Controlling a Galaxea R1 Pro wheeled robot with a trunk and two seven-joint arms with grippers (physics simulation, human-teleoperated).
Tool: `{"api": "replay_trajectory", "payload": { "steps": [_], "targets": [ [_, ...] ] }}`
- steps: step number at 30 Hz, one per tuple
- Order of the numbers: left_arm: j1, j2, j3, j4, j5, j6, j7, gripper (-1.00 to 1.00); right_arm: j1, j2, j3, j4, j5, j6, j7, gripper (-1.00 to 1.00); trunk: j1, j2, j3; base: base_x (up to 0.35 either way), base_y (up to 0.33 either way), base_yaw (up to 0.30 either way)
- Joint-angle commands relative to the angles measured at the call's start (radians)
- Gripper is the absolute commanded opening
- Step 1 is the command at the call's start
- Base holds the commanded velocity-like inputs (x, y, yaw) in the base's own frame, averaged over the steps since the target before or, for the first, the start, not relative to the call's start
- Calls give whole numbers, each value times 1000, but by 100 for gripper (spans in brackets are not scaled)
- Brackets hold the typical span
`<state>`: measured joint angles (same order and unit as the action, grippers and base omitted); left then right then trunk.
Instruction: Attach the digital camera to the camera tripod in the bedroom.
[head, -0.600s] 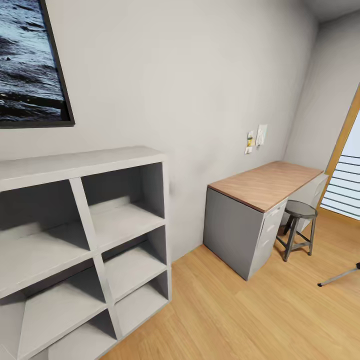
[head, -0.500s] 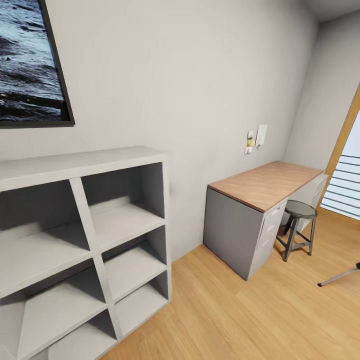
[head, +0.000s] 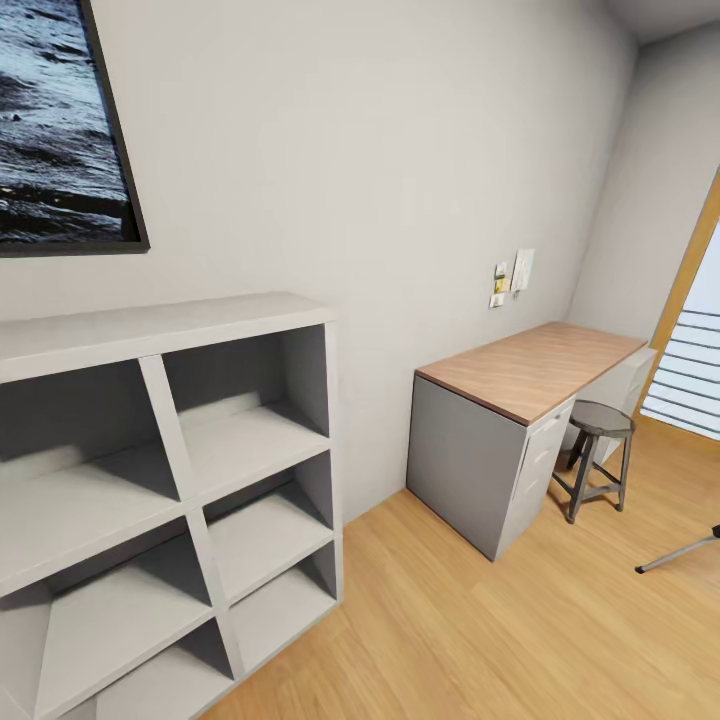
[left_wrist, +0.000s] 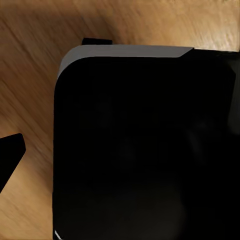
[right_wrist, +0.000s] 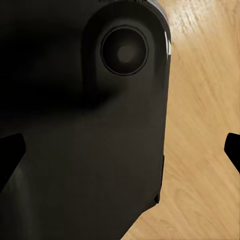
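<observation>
Nearest to us in the head view, at the left, stands a white cubby shelf (head: 180, 470) against the wall, its open compartments bare. Above it hangs a dark framed picture (head: 60, 120) of rippled water. The light wood floor (head: 480, 640) runs from the shelf toward the far right.

Farther along the same wall we see the grey desk (head: 520, 400) with its wood top, and a few small notes (head: 510, 275) pinned to the wall above it. Just beside the desk's near right corner stands a dark round stool (head: 598, 455) on four legs. Beyond it, at the far right, is the wood-framed window (head: 690, 340) with a railing outside.

At the right edge of the head view, low on the floor, a thin silver leg with a black foot pokes in: one leg of the camera tripod (head: 678, 553), well apart from the desk and stool.

In the left wrist view a black fingertip (left_wrist: 10, 155) shows over the floor beside a large black body; in the right wrist view black tips (right_wrist: 10, 152) show at both edges, set wide apart with nothing between them. How the left fingers stand we cannot tell.
</observation>
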<state>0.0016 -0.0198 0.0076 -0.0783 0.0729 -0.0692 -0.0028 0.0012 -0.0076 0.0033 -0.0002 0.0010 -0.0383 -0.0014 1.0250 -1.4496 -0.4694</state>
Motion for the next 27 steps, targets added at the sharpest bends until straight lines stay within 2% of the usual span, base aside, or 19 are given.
{"api": "replay_trajectory", "payload": {
  "steps": [1, 6, 21, 27],
  "targets": [
    [0, 0, 0, -1, 13, -2, 0, 100, 0, 0, -1, 0, 0, -5, 0, 100, 0, 0, -1, 0, 0, 0],
    [0, -1, 0, -3, 24, -5, 0, 100, 0, 1, -8, 0, -10, -25, 0, 100, 0, 0, -1, 0, 0, -74],
    [1, 1, -8, -9, 24, -7, 1, 100, 0, 1, -9, 1, -11, -35, 0, 100, 0, 0, -1, 0, 0, -228],
    [1, 23, -13, -11, 17, -8, 2, 100, 0, 2, -7, 2, -5, -39, 0, 100, 0, 0, -1, 0, 0, -243]
  ]
}}
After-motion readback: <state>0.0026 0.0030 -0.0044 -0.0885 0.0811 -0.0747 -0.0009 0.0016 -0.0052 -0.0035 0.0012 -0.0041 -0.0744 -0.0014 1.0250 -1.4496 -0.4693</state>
